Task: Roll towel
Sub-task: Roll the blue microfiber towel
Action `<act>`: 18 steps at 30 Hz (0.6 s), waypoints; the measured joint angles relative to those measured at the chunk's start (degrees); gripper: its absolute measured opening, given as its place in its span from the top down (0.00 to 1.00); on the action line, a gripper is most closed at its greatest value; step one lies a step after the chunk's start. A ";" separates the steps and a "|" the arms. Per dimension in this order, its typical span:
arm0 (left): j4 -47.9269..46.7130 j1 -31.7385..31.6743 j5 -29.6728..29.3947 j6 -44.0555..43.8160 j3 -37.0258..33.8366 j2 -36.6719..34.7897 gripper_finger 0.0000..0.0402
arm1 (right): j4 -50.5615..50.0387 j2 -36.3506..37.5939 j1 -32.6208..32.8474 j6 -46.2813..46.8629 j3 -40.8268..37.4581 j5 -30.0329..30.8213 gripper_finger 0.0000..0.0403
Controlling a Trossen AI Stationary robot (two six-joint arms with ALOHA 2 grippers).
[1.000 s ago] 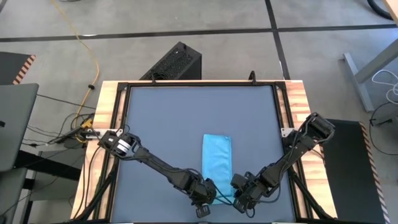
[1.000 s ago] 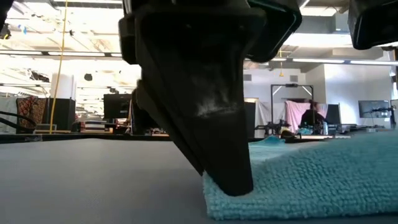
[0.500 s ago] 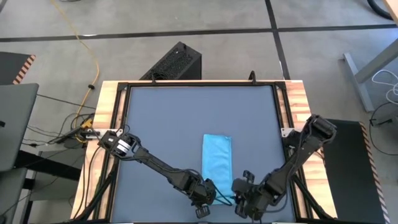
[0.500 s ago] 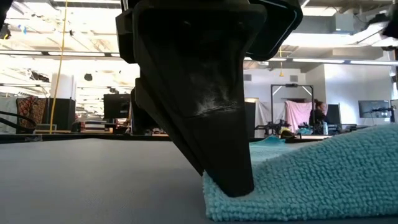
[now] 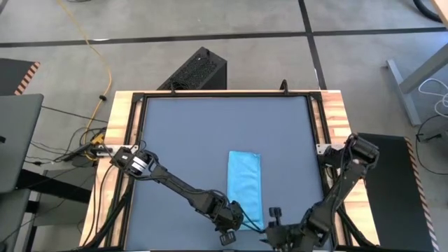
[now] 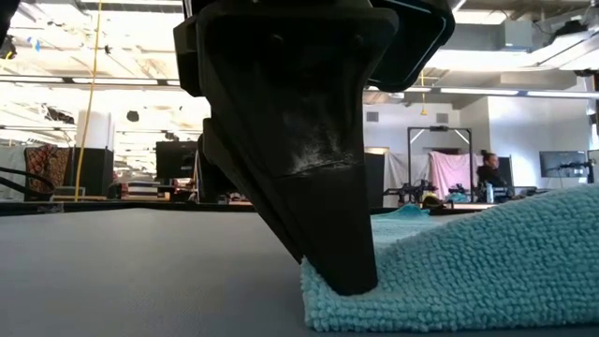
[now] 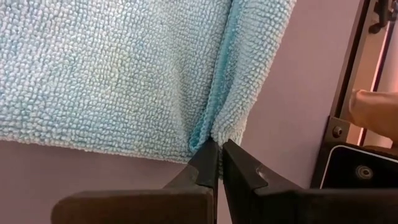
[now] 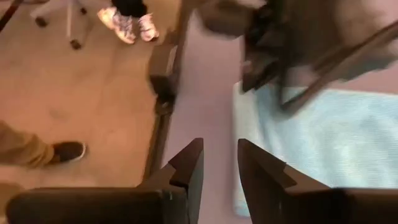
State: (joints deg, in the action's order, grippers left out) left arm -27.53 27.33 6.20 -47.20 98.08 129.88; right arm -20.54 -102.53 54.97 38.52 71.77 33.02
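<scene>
Two tools here: your left tool [image 7: 216,163] is pinched on the towel's [image 5: 245,185] near corner on the bench [image 5: 189,133]; your right tool [image 8: 220,163] hangs apart, empty, beside the edge. Soft, limp cloth, so grip both near corners.

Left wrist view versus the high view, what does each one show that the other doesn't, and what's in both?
Only the left wrist view shows the left gripper's fingers pinched shut on the towel's near corner, where the folded edge bunches between them. Only the high view shows the whole table, the towel lying as a long strip toward the near edge, and the right gripper off the towel at the table's near edge. Both show the sky-blue towel, the dark grey tabletop and the left gripper at the towel's near end.
</scene>
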 joint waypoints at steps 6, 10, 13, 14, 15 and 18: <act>0.18 0.00 0.78 0.18 0.02 0.02 1.00 | -0.21 -5.47 0.11 3.18 -0.09 -0.49 0.71; 0.31 0.17 1.17 0.61 0.02 0.02 1.00 | -1.41 -5.63 -1.31 5.45 -0.07 1.24 0.71; 0.46 0.22 1.26 0.61 0.02 0.04 1.00 | -1.88 -5.61 -2.43 5.14 -0.04 1.62 0.71; 0.44 0.22 1.32 0.63 0.02 0.04 1.00 | -1.71 -5.61 -2.80 5.04 -0.04 1.61 0.71; 0.43 0.22 1.35 0.63 0.02 0.04 1.00 | -1.64 -5.61 -3.09 5.08 -0.04 1.59 0.71; 0.46 0.22 1.31 0.59 0.02 0.04 1.00 | -0.61 -5.61 -3.75 5.13 -0.70 1.57 0.70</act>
State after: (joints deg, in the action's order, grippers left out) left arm -27.07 27.55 7.51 -46.61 98.10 129.93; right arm -21.15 -108.14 51.22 43.66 71.06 34.59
